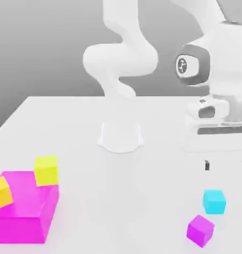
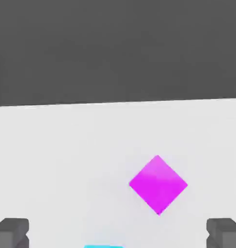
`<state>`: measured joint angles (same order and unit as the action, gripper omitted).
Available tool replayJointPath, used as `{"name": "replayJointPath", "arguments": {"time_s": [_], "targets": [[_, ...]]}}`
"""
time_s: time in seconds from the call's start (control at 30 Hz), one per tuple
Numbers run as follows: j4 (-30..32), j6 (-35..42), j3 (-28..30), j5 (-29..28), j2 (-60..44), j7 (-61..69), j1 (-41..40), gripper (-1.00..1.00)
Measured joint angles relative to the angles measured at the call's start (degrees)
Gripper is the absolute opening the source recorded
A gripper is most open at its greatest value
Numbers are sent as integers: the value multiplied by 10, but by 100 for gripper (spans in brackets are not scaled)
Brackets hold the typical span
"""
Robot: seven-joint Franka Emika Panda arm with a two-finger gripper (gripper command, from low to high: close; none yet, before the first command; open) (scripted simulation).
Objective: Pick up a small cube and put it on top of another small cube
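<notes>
Cyan cube [image 1: 213,201] is sitting on the white table [image 1: 142,198], near the front edge on the exterior view's right, and the gripper [image 1: 226,165] hangs in the air above it, a bit further back, not touching it. In the hand view just a sliver of the cyan cube's top [image 2: 103,246] pokes in at the edge, roughly between the two dark fingertips [image 2: 12,231].

Gripper is spread wide open and holds nothing (both tips are clear of everything).

Small magenta cube [image 1: 200,230] lies just beside the cyan one, a touch nearer the camera, turned corner-on, with a small gap between them. Way over on the exterior view's left there's a big magenta block [image 1: 23,211] with one yellow cube [image 1: 46,170] at its back corner and another yellow cube [image 1: 1,192] tilted on top.
</notes>
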<state>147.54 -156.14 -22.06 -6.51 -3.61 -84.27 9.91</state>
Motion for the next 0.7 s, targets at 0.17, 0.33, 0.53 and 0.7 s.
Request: {"name": "replayJointPath", "arguments": {"time_s": [0.17, 0.33, 0.53, 0.7], "targets": [[10, -59, 42, -77, -108, -100, 61, 0], [-7, -116, 108, -133, -184, -146, 117, -100], [-7, -118, 109, -134, -184, -146, 118, -100], [15, -51, 47, -53, -93, -85, 73, -100]]}}
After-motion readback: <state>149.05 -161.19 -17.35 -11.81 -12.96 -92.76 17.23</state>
